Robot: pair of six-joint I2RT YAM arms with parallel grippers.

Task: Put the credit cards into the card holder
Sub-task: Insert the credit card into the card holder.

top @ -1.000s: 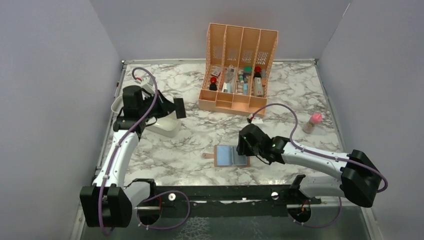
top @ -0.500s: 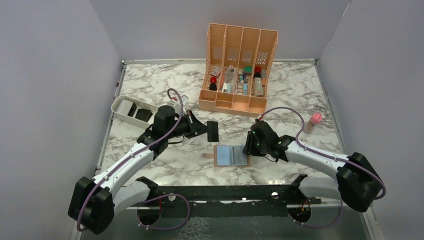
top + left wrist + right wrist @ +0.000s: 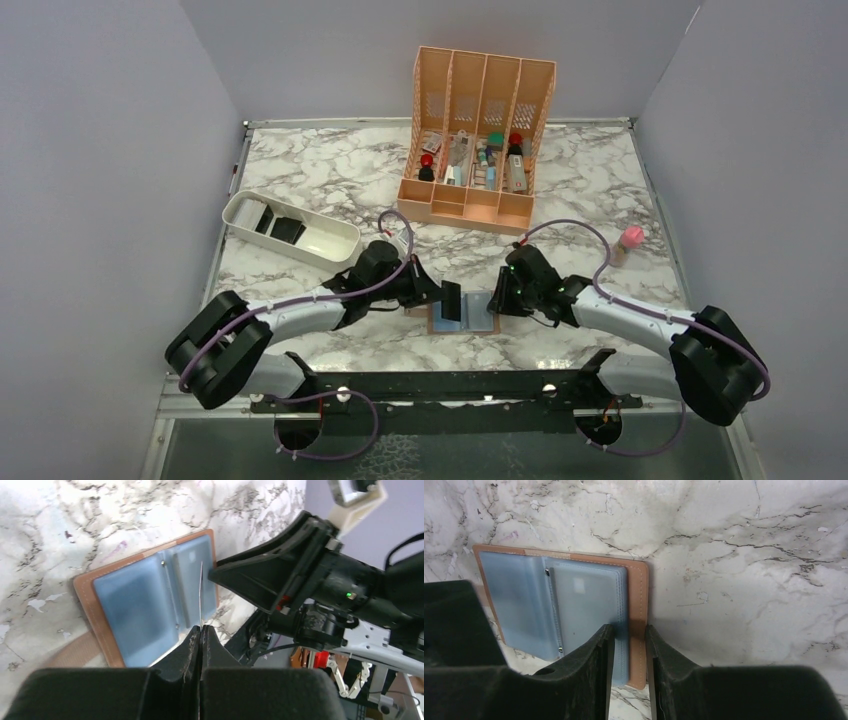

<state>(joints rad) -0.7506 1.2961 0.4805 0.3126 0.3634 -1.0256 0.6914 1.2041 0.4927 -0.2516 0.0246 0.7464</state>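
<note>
Room: plain pale lavender walls (image 3: 110, 150) close in the left, back and right sides.
Surface: white table with grey marble veining (image 3: 330, 175); a black metal rail (image 3: 450, 385) runs along its near edge, where the arm bases sit.
Task thing: flat brown card holder with a light blue inside (image 3: 476, 312) lies open and flat on the table at near centre, between the two arms. Its clear pocket pages face up.
Left tool (image 3: 200, 632): fingers pressed together on a thin dark credit card (image 3: 451, 300). The card is held on edge over the holder's left half. Whether its lower edge touches the pockets I cannot tell.
Right tool (image 3: 629, 632): fingers a narrow gap apart, tips down at the holder's right border. The brown edge shows through the gap.
Left side of the table: white oblong plastic tray (image 3: 325, 238), set at an angle, with dark flat pieces at its far end.
Back of the table: tall peach four-compartment organizer (image 3: 480, 85), small bottles and oddments in the bottoms of its tall compartments.
Right side of the table: small pink-capped bottle (image 3: 627, 245), upright, well apart from the rest.
</note>
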